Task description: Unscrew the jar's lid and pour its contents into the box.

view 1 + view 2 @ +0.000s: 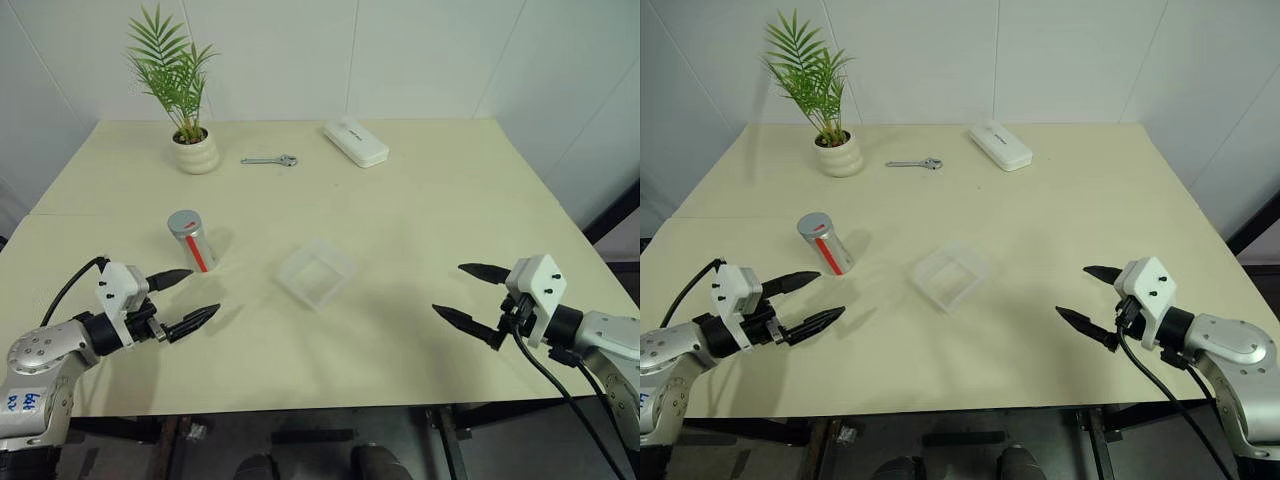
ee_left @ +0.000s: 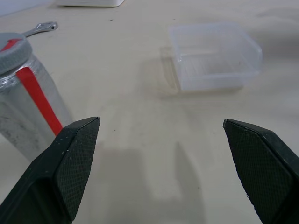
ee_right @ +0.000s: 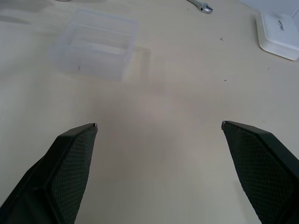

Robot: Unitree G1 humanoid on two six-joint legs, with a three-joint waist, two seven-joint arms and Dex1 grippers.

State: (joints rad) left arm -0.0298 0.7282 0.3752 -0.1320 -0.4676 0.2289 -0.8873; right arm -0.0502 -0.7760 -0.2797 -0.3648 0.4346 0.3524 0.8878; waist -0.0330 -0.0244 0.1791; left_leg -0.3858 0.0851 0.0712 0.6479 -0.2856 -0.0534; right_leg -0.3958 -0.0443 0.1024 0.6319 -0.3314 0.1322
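Jar (image 1: 191, 240) stands on the table (image 1: 420, 210) at about nine o'clock from the box (image 1: 316, 273), its long axis nearly upright with a slight lean, top toward the far left. It is a small silvery-grey cylinder with a red stripe running down the side that faces the robot. The lid (image 1: 183, 221), a flat grey round cap, sits on its top; in the left wrist view a patch of red shows on the cap too. What is inside the jar is hidden by the metal wall and the cap.

The box is a shallow square tray of clear plastic near the table's middle, turned so that one corner points toward the robot. Its walls are faint against the pale table, and nothing can be made out in it.

The left gripper (image 1: 183, 297) hangs just above the table at about six o'clock from the jar, near it but apart, fingers spread wide with nothing between them. The right gripper (image 1: 468, 293) is at about three o'clock from the box, well apart from it, also spread wide and empty.

Toward the far edge, at twelve o'clock from the jar, stands a white ribbed pot (image 1: 197, 152) with a green palm. A small wrench (image 1: 270, 160) lies beside it at its three o'clock, and a white oblong case (image 1: 355, 141) lies further along; the print on the case is too small to read.
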